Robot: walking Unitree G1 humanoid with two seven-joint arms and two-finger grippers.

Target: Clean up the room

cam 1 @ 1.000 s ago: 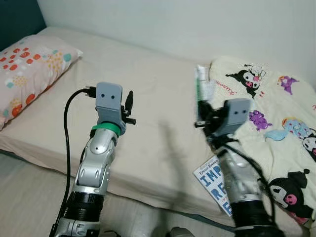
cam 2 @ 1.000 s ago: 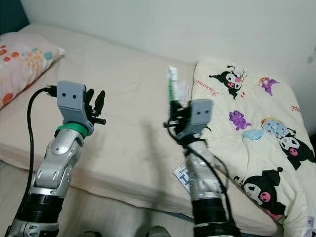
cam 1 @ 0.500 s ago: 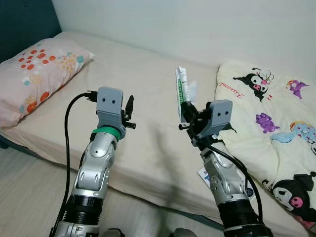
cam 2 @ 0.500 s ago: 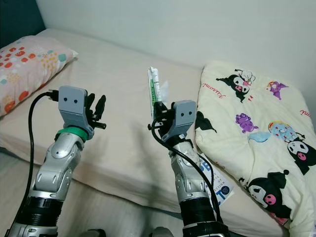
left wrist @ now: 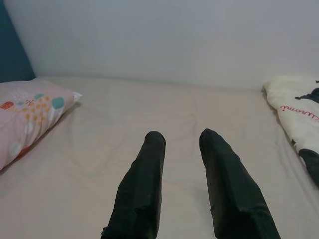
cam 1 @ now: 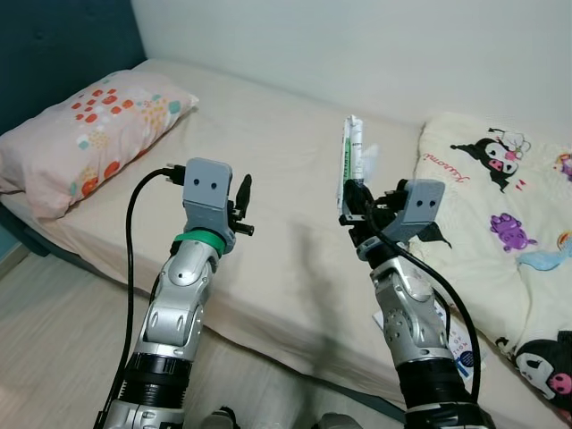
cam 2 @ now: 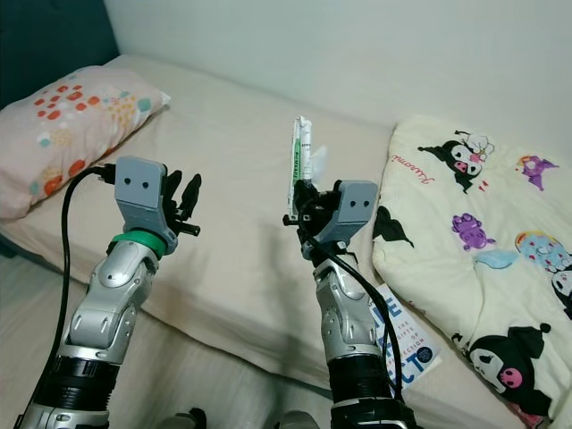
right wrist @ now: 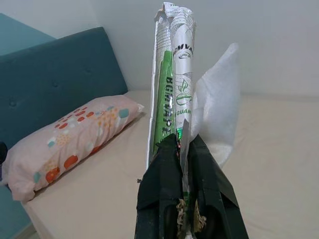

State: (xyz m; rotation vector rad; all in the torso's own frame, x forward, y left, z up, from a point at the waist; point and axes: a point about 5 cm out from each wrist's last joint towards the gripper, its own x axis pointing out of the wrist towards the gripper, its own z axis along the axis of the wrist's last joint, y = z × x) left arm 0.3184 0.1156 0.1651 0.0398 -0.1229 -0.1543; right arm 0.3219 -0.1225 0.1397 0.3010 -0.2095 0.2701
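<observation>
Book (cam 2: 404,338), lowest and nearest of the items on the bed (cam 1: 286,170), lies flat at the front edge of the mattress, its blue-lettered cover partly hidden behind the right forearm, so the title cannot be read whole. Right pincer (cam 1: 350,198), raised above the bed's middle, is clamped on the lower end of a crumpled green-and-white wrapper (cam 1: 350,156), which stands upright from the fingers with a pale scrap of white plastic beside it; the upright carry likely keeps this piece of litter clear of the bedding on its way to disposal. In the right wrist view the fingertips (right wrist: 169,164) press together on the wrapper (right wrist: 172,79), whose print is only partly legible. Left pincer (cam 1: 241,192), level with the right one but toward the pillow side of the bed, holds nothing; its two fingers (left wrist: 142,189) stand apart, apparently kept free for another item. Cartoon-print blanket (cam 1: 509,179) lies heaped on the bed's far right side, cut off by the frame. Patterned pillow (cam 1: 89,125) rests at the bed's head against a dark teal headboard (right wrist: 55,89).
</observation>
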